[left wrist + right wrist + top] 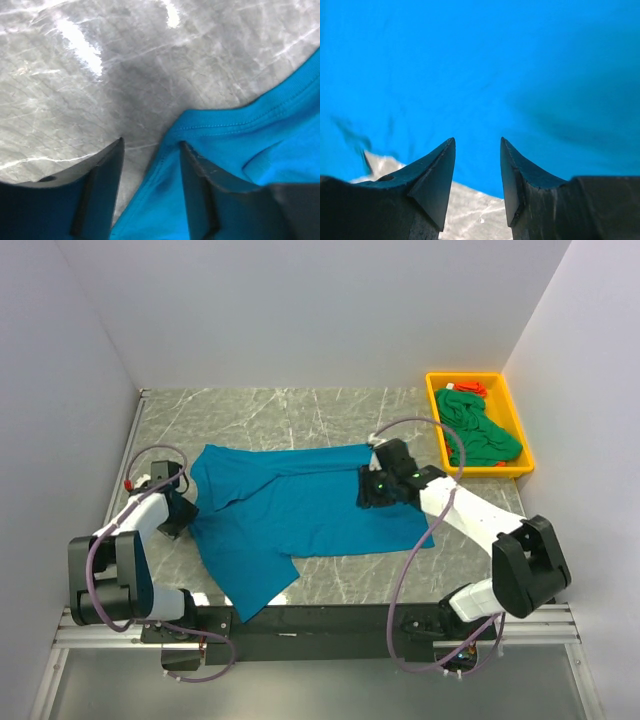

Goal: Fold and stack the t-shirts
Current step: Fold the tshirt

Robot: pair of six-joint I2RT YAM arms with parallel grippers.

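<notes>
My left fingers (111,162) stand spread at the left edge of the teal-blue t-shirt (300,515). Its stitched hem (220,122) runs into the gap between them and is not pinched. My right fingers (440,167) are spread too, over the same shirt's right part, with nothing between them. The shirt lies partly folded on the marble-patterned table (300,415). In the far right corner a yellow bin (434,405) holds the crumpled bright green t-shirt (482,438), with the small red-orange piece (472,388) at its far end.
</notes>
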